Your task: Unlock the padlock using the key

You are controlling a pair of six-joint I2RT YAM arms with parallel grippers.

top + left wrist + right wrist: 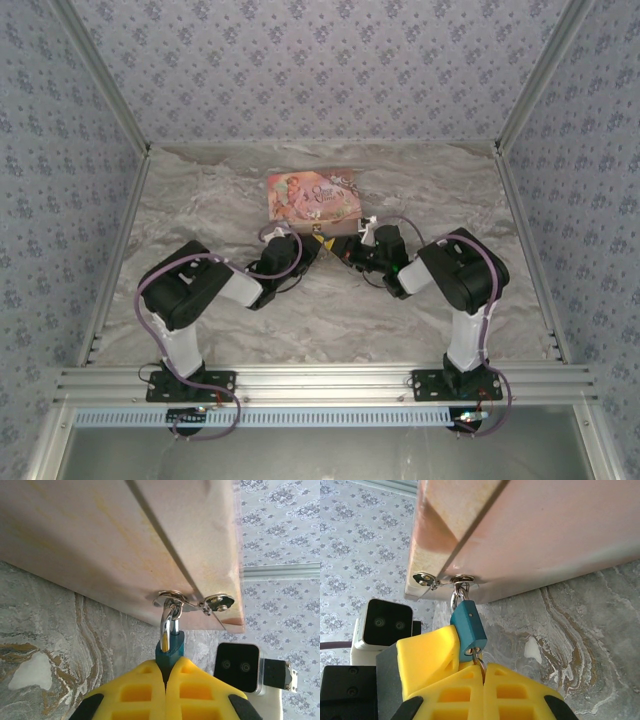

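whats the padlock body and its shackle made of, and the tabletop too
The padlock body is matte teal-blue with an even colour: it looks like plastic or a painted casing, hard to say which. The shackle is bright polished metal with mirror-like highlights. The tabletop has grey veined marbling, possibly only a printed surface.

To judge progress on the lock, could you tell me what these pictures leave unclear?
Key: right wrist view, its head sits in the right pincer, its blade hidden in the keyhole.
Padlock body: left wrist view, mostly covered by the left pincer.
Shackle latched or freed: neither wrist view tells.
Top view: padlock too small to read.
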